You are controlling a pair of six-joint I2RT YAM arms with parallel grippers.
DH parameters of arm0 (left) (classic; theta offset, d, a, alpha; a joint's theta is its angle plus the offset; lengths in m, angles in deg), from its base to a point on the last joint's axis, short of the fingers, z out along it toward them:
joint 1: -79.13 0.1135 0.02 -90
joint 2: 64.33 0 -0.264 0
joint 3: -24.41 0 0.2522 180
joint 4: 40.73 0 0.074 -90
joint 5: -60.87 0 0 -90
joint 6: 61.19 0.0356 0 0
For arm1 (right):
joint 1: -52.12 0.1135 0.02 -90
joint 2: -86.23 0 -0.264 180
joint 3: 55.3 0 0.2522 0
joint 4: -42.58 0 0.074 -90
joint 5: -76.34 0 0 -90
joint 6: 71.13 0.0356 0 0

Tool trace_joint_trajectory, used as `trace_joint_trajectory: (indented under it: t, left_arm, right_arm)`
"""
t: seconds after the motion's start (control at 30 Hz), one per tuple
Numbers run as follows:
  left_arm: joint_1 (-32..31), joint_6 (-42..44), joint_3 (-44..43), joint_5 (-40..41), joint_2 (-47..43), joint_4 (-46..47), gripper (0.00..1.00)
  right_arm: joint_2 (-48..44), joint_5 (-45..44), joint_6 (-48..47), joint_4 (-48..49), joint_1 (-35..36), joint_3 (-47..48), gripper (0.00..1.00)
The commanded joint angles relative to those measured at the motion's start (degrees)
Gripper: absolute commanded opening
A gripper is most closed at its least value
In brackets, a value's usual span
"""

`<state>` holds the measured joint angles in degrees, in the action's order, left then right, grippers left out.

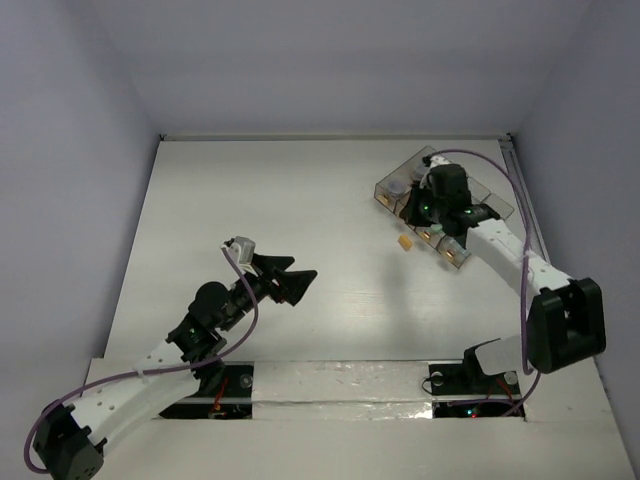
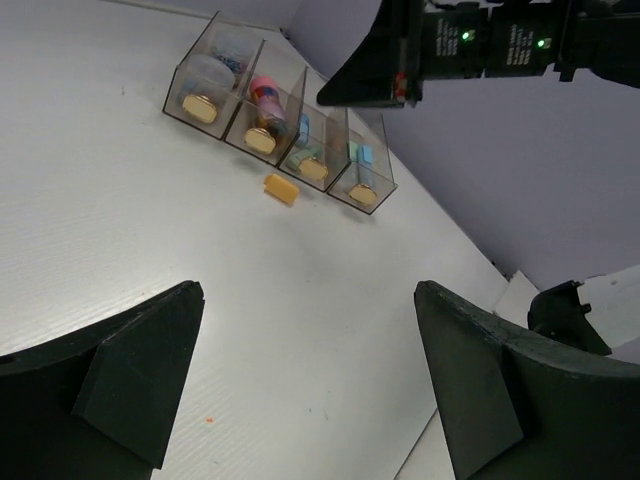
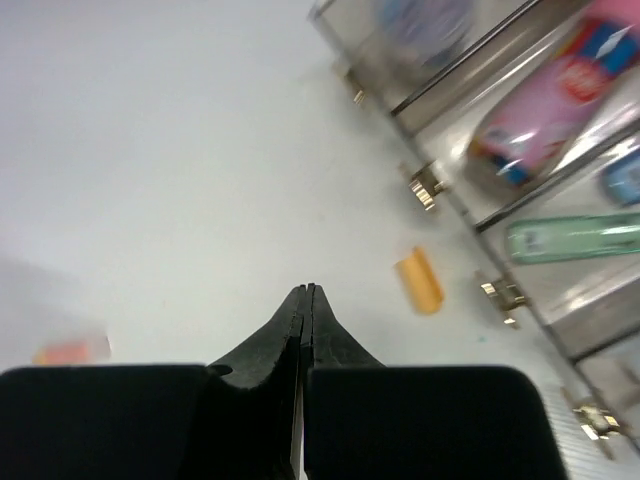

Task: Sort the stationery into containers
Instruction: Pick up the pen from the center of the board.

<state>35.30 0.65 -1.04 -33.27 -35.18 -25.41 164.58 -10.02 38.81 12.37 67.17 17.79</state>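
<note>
The smoky four-compartment tray (image 1: 416, 160) stands at the far right of the table. In the right wrist view the tray (image 3: 400, 100) holds a clear tub (image 3: 420, 20), a pink marker (image 3: 545, 100), a blue piece (image 3: 625, 175) and a pale green marker (image 3: 575, 238). A small orange piece (image 1: 404, 242) lies on the table just in front of the tray. My right gripper (image 1: 418, 212) is shut and empty over the tray's front edge, its tips (image 3: 308, 290) left of the orange piece (image 3: 420, 280). My left gripper (image 1: 295, 280) is open and empty mid-table, well away from the tray (image 2: 192, 62).
The table is white with white walls around it. The right arm (image 2: 480, 45) hangs over the tray in the left wrist view, where the orange piece (image 2: 282, 188) lies before the tray's middle compartments. A blurred orange patch (image 3: 70, 350) shows at the lower left of the right wrist view.
</note>
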Motion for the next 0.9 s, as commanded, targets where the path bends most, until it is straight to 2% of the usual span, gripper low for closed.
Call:
trace_joint_trajectory:
  t: [0.0,0.1,0.13,0.2,0.23,0.37,0.47,0.63,0.87]
  left_arm:
    - [-0.11,0.13,-0.80,0.89,-0.14,2.91,0.84]
    - [-0.11,-0.40,-1.23,4.57,-1.81,1.42,0.81]
    - [-0.11,-0.58,-1.50,6.58,-2.60,-0.32,0.79]
    - [-0.11,-1.37,-2.46,11.16,-5.84,-2.00,0.77]
    - [-0.11,-1.80,-2.73,12.30,-7.07,-3.23,0.76]
    - [-0.11,-3.83,-4.13,17.39,-14.43,-7.53,0.76]
    - [-0.11,-4.97,-6.15,21.26,-18.93,-12.36,0.77]
    - [-0.11,-5.67,-11.07,27.95,-23.78,-19.05,0.78]
    - [-0.11,-4.80,-16.96,33.58,-24.93,-25.83,0.78]
  right_arm:
    - [3.65,3.03,-5.35,-6.14,4.18,2.27,0.00]
    - [7.86,7.51,-11.40,-5.26,12.96,4.47,0.07]
    - [9.01,9.96,-13.86,-4.57,17.51,5.87,0.18]
    - [13.04,12.08,-18.44,-3.51,20.45,7.02,0.35]
    - [14.71,14.79,-19.15,-3.24,21.42,8.07,0.48]
    - [21.40,19.21,-23.19,-0.18,25.64,14.56,0.75]
    - [27.37,20.80,-26.44,-0.42,28.63,21.23,0.79]
    - [38.17,17.02,-31.10,-4.46,35.04,31.45,0.83]
    - [43.46,13.68,-36.64,-6.66,38.48,36.03,0.86]
